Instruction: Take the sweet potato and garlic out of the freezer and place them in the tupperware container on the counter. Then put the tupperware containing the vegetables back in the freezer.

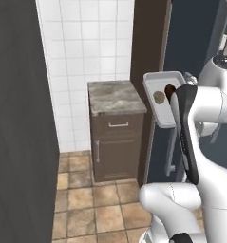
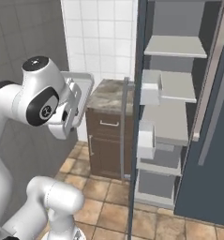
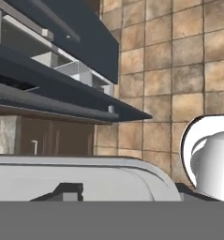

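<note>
The claw (image 1: 174, 105) grips the shallow pale grey-white tray (image 1: 161, 79) aloft, tilted; a reddish-brown sweet potato (image 1: 169, 89) and olive-tan garlic (image 1: 158, 97) lie inside it.

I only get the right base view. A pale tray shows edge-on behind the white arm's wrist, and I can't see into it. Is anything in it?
Observer: Yes. The left base view shows a dark reddish-brown elongated sweet potato in the shallow rectangular pale grey-white tray.
Operator: And the garlic?
Observer: A small roundish olive-tan garlic lump lies beside it in the same tray.
Operator: Is the tray level?
Observer: No, it is steeply tilted and in the air, clear of the speckled grey-beige stone counter.
</note>
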